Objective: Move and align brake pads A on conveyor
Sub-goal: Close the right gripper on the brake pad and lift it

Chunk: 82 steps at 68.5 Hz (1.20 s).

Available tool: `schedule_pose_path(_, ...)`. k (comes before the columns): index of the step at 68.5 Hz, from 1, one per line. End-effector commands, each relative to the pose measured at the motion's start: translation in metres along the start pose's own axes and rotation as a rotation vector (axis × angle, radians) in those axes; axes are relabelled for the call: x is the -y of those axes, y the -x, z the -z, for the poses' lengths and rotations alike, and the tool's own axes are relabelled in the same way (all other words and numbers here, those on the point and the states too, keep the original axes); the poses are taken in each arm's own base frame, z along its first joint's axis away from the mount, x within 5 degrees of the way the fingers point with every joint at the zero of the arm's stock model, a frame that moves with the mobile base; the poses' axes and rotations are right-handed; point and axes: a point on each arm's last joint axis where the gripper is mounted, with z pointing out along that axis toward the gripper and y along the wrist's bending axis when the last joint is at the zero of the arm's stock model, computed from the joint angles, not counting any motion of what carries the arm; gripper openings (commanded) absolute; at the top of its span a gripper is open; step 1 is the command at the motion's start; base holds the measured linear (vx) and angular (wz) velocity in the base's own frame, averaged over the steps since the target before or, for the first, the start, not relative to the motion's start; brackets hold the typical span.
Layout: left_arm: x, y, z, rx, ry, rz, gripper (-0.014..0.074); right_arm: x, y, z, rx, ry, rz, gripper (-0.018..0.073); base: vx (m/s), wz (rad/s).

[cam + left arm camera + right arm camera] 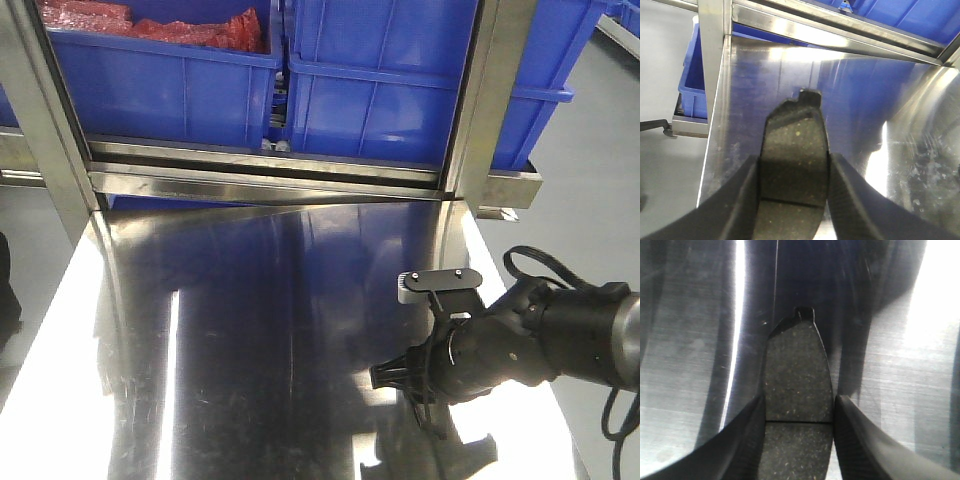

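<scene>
1. Left wrist view: left gripper (794, 172) clamped on dark grey speckled oblong brake pad (794, 145), one finger along each long side. The pad's near end is cut off by the frame bottom.
2. The pad hangs over the shiny stainless steel desk (865, 100), near its left edge and the steel upright post (715, 50). Bare steel runs ahead to the rear rail (840, 37).
3. Blue plastic bins (380, 80) sit behind the rail; the left bin's red contents are blurred.
4. Right gripper (799, 412) clamped on second dark grey grooved brake pad (797, 370). Near end cut off; contact with the desk cannot be told.
5. Black right arm (520, 340) enters from the right edge, wrist angled left. Fingers indistinct in the front view.
</scene>
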Motion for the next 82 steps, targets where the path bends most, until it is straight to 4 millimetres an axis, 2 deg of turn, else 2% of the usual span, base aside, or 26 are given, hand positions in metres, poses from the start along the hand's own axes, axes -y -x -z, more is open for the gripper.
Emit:
schedule_pose_path(1,0.006,0.012,0.005,0.084,-0.050,-0.019,0.0031,-0.003,0.014,0.023,0.115,0.044,0.007,0.0117,0.00,0.00)
schedule_pose_path(18,0.006,0.012,0.005,0.084,-0.050,-0.019,0.0031,-0.001,0.019,0.049,0.217,0.071,0.023,0.0118,0.00,0.00)
schedule_pose_path(36,0.006,0.012,0.005,0.084,-0.050,-0.019,0.0031,0.000,0.025,0.090,0.413,0.129,0.065,0.0122,0.00,0.00)
schedule_pose_path(43,0.006,0.012,0.005,0.084,-0.050,-0.019,0.0031,0.003,0.014,0.103,0.518,0.174,0.101,0.0123,0.00,0.00)
schedule_pose_path(53,0.006,0.012,0.005,0.084,-0.050,-0.019,0.0031,0.011,-0.014,0.114,0.601,0.230,0.110,0.0123,0.00,0.00)
schedule_pose_path(74,0.006,0.012,0.005,0.084,-0.050,-0.019,0.0031,0.035,-0.069,0.147,0.758,0.244,0.160,0.0123,0.00,0.00)
schedule_pose_path(82,0.006,0.012,0.005,0.084,-0.050,-0.019,0.0031,0.042,-0.084,0.161,0.832,0.252,0.156,0.0123,0.00,0.00)
